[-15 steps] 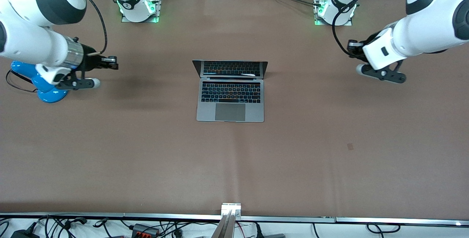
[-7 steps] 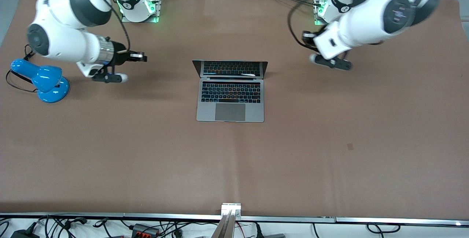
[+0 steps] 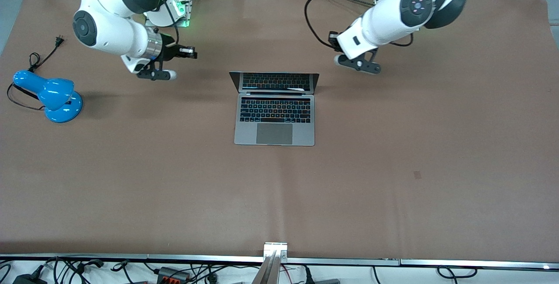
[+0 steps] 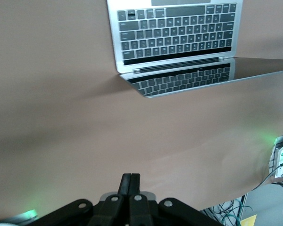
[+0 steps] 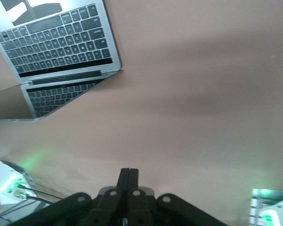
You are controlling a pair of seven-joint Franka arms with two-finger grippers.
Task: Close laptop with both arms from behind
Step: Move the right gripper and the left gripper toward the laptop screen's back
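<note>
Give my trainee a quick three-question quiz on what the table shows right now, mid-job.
1. True or false: the laptop lid is already shut.
2. Which best describes both pincers? A) wide open B) shut and empty C) gripping the screen
3. What blue thing sits at the right arm's end of the table?

Key
1. False: the screen stands open.
2. B: the left pincer and right pincer hold nothing, each over bare table beside the laptop's lid.
3. A desk lamp.
</note>
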